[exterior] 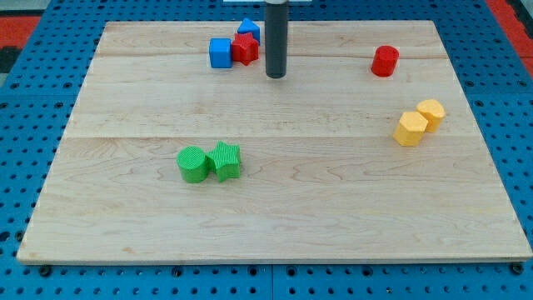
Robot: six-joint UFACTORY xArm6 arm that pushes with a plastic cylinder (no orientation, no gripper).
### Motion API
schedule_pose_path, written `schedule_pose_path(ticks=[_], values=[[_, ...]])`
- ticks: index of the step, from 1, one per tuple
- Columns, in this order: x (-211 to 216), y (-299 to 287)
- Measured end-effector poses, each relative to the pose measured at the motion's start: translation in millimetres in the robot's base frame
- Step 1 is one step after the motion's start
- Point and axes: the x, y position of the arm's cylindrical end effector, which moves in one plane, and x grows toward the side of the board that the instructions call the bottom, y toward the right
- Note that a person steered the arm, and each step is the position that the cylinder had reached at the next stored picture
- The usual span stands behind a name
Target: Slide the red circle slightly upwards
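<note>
Right now my tip (276, 75) rests on the wooden board (275, 225) just right of the red star (245, 49), well left of the red circle (385, 61) near the view's top right; no jaws, only a rod.

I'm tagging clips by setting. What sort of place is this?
Probably a robotics lab bench: a pale wooden board lies on a blue perforated base, with small coloured blocks such as the red circle block, and my tip beside a red star block.
</note>
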Motion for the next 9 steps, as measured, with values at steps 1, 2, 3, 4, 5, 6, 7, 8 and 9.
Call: schedule_pose_path(ticks=[1, 2, 3, 4, 5, 6, 7, 8, 9], values=[[0.0, 18.7], [0.0, 28.1], [3.2, 28.1], [4.9, 28.1], [4.9, 28.0], [8.4, 28.0], [8.4, 64.1], [7.9, 135.8], [-6.8, 192.2]])
